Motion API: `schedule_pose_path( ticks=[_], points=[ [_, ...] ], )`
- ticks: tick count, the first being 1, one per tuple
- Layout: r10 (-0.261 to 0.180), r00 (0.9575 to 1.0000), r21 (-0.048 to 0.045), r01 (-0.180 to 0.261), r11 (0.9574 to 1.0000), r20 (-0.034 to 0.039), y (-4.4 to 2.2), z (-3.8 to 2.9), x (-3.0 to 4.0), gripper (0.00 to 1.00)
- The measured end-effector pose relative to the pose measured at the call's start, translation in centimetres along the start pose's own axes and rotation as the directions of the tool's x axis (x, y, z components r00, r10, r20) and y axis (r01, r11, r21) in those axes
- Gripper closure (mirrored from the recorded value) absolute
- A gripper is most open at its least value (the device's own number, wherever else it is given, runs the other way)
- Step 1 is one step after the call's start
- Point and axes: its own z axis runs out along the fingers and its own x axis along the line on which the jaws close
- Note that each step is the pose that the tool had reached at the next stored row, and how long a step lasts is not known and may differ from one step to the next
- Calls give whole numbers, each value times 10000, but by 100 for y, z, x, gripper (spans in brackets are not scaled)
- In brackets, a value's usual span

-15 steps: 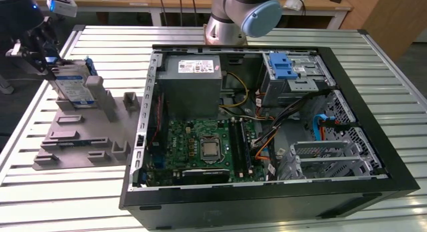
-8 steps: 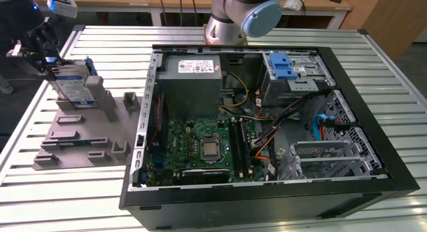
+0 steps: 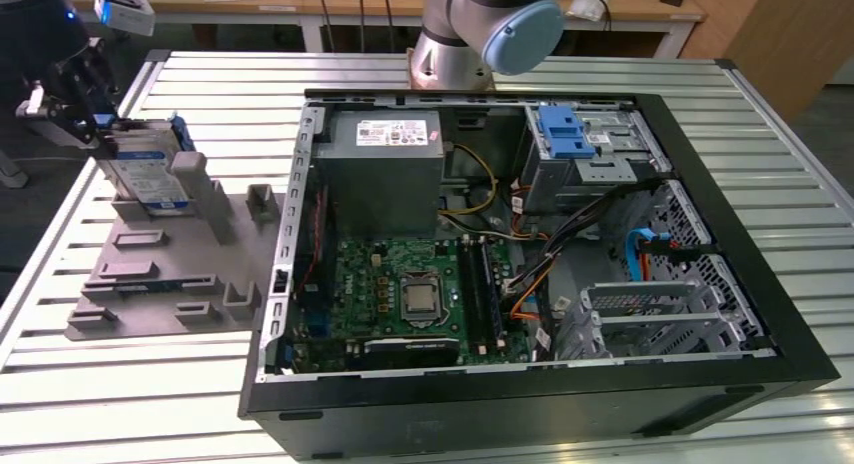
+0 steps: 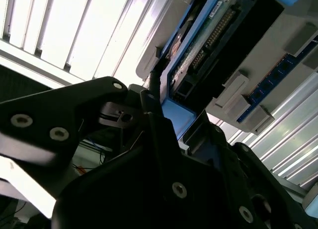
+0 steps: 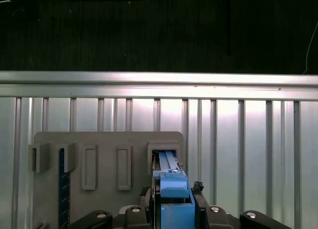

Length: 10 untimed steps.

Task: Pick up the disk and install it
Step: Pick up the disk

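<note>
as jaws clamp the disk (image 3: 144, 169), arm (image 3: 474, 24) holding still

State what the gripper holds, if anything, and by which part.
The gripper straddles the blue bracket end of the disk; whether it grips cannot be told.

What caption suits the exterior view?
Gripper at the disk standing in a grey fixture beside the open computer case.

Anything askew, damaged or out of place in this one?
Nothing stands out. The disk stands on edge in the grey holder, with the gripper at its top; the open computer case lies flat on the table.
</note>
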Motion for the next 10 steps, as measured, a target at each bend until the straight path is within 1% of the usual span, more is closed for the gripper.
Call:
schedule_pose_path(
  ticks=[1,2,6,7,10],
  points=[
    [0,10000,0,0,10000,0,0,0,0,53],
    [0,10000,0,0,10000,0,0,0,0,60],
    [0,10000,-1,0,10000,-1,0,0,0,62],
    [0,10000,-1,0,10000,-1,0,0,0,64],
    [0,10000,0,0,10000,-2,0,0,0,64]
  ],
)
